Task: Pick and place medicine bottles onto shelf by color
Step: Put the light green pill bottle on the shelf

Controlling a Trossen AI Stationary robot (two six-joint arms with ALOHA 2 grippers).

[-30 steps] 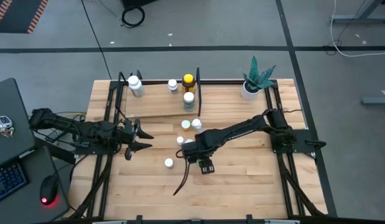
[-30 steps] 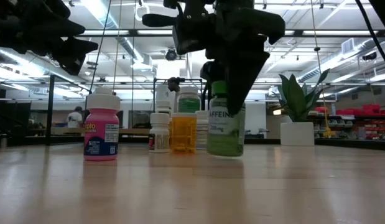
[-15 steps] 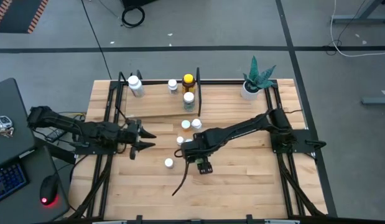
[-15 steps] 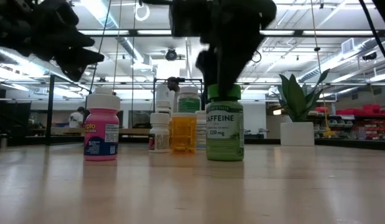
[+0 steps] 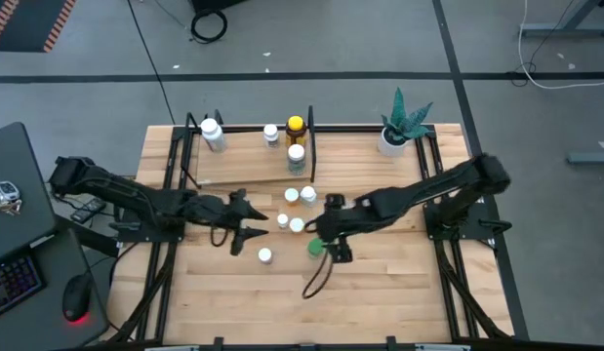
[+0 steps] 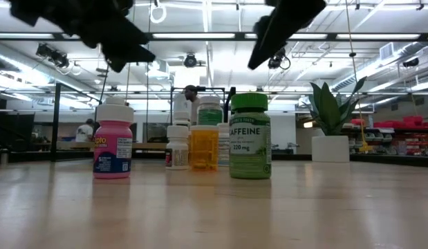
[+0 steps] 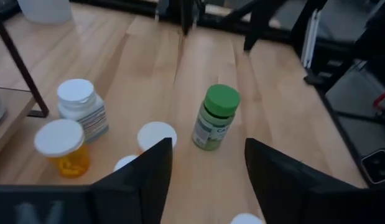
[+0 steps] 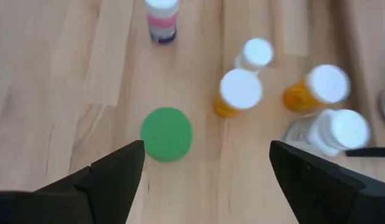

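The green bottle (image 5: 315, 247) stands upright on the counter (image 5: 399, 292), on the near side of the shelf (image 5: 245, 161) and not on it. It has a green cap and a label that reads CAFFEINE. The right gripper (image 5: 333, 246) hangs just above the green bottle and does not touch it. Its 2 fingers (image 8: 111, 177) are spread wide apart and hold nothing. The left gripper (image 5: 251, 222) is over the counter too, just beside the small group of bottles and pointing at it. Its fingers (image 7: 142, 180) are apart as well, with nothing between them. Near the green bottle, toward the shelf, stand 2 orange bottles (image 8: 241, 92) with white caps and 2 small white bottles (image 7: 82, 107). A pink bottle (image 6: 113, 144) with a white cap stands alone, near the green bottle and farther from the shelf than the others. On the shelf stand 4 bottles: a white bottle (image 5: 212, 134) at the left end, a small white one (image 5: 271, 133), a tall amber bottle (image 5: 296, 127) with a yellow cap, and a clear one with a white cap (image 5: 296, 158). A plant (image 5: 404, 117) in a white pot stands on the counter to the right of the shelf.
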